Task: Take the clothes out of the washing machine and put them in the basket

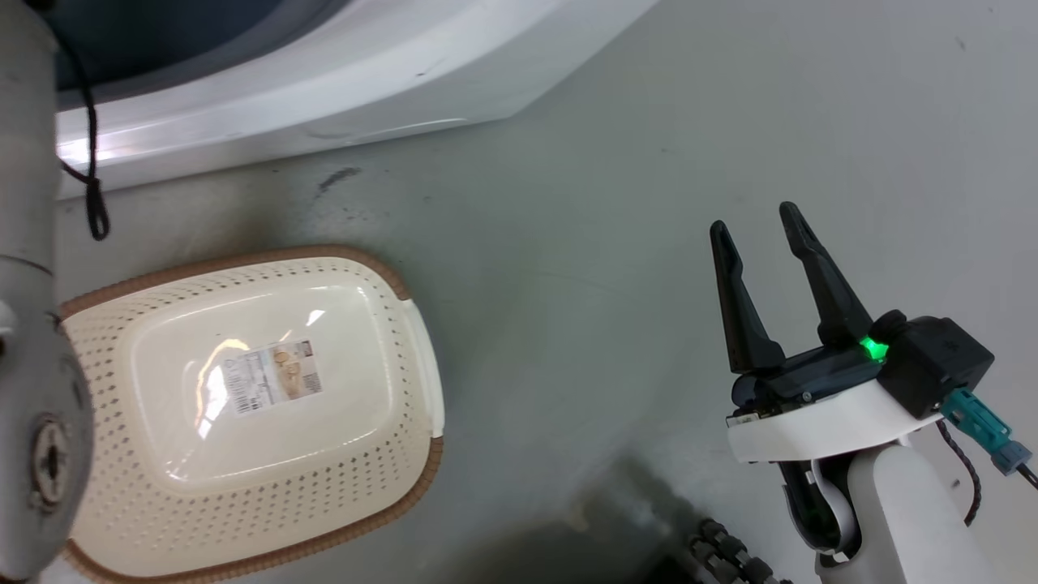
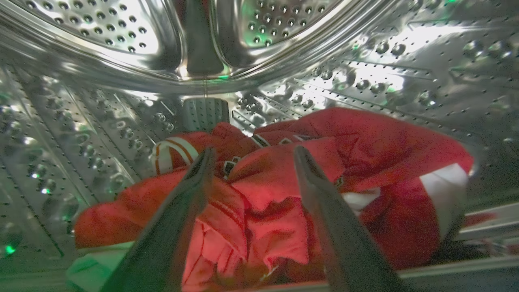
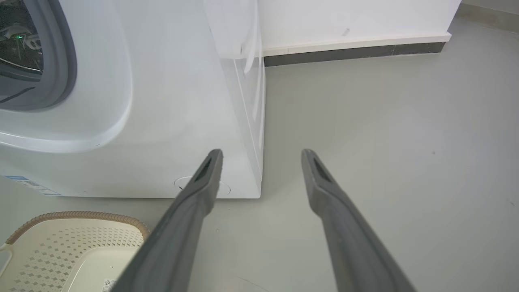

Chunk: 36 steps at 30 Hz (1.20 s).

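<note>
Our left gripper [image 2: 254, 150], wide open & holding nothing, reaches inside the washing machine [image 2: 365, 77]. The clothes [image 2: 279, 182] lie heaped ahead of its tips from 9 to 3 o'clock, so we judge it is lined up for a grasp. In head view the right gripper [image 1: 752, 217], also open & empty, hangs at 4 o'clock. The basket [image 1: 381, 381] sits empty at 8 o'clock, near the machine, probably for a short carry.

The left forearm [image 1: 28, 341] covers the left rim of the basket [image 1: 397, 454]; its label [image 1: 272, 377] print is unreadable.
</note>
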### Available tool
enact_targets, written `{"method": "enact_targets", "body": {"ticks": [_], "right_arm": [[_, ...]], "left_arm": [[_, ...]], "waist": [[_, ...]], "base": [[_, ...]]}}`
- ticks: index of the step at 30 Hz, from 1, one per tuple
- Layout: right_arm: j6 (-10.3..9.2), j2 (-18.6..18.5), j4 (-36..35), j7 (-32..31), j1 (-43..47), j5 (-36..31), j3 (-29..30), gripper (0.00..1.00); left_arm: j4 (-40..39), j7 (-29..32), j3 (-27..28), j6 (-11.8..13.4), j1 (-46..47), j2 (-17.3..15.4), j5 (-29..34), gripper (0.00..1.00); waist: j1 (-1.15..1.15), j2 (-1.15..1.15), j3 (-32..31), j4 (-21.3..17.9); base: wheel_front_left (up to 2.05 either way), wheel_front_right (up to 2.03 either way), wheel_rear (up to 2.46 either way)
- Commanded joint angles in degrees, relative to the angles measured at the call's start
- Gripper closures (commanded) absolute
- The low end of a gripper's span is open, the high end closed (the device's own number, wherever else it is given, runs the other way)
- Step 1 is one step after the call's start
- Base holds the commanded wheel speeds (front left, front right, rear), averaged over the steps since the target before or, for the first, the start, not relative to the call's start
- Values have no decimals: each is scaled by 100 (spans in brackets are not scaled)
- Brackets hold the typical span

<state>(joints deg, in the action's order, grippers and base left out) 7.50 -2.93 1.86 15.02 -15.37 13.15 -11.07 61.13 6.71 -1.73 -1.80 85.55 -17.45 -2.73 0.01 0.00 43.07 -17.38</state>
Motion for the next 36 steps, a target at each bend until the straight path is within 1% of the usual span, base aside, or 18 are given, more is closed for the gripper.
{"method": "enact_targets", "body": {"ticks": [1,4,10,14,17,18,19,21,25,27,33,36], "right_arm": [[-3,8,-6,20,-122,79,-41,0],[-2,8,-14,21,-116,194,-148,0],[-3,7,11,22,-74,410,-304,0],[-2,8,11,22,-57,471,-356,0],[-2,8,8,22,-74,498,-383,0],[-2,8,6,22,-89,522,-399,0],[-3,8,6,21,-102,540,-411,0],[-3,8,6,22,-125,550,-425,0],[-3,7,25,22,-156,579,-441,0],[-2,8,43,22,-171,586,-431,0],[-3,6,102,23,-135,491,-294,0],[-2,6,129,22,-59,402,-207,0]], "left_arm": [[98,146,-36,-12,83,-130,55,0],[269,557,-66,-58,342,-264,41,0],[592,1424,-98,-41,597,-506,28,0],[819,2020,-140,23,601,-550,33,0],[840,2185,-165,66,641,-569,40,0],[846,2240,-169,98,647,-574,32,38],[841,2279,-188,120,648,-575,39,100],[799,2294,-193,164,638,-579,14,100],[537,1889,-207,301,562,-633,3,100],[360,1498,-195,347,494,-644,-25,100],[-33,9,-125,438,-56,-590,-162,100],[-121,-750,-109,388,-369,-493,-234,100]], "waist": [[-1,0,160,-203],[-1,0,261,-358],[-1,0,393,-550],[-1,0,431,-592],[-1,0,445,-602],[-1,0,447,-605],[-1,0,447,-606],[-1,0,444,-608],[-1,0,413,-600],[-1,0,371,-587],[-1,0,71,-444],[-1,0,-179,-330]], "base": [[0,0,0],[0,0,0],[0,0,0],[0,0,0],[0,0,0],[0,0,0],[0,0,0],[0,0,0],[0,0,0],[0,0,0],[0,0,0],[0,0,0]]}}
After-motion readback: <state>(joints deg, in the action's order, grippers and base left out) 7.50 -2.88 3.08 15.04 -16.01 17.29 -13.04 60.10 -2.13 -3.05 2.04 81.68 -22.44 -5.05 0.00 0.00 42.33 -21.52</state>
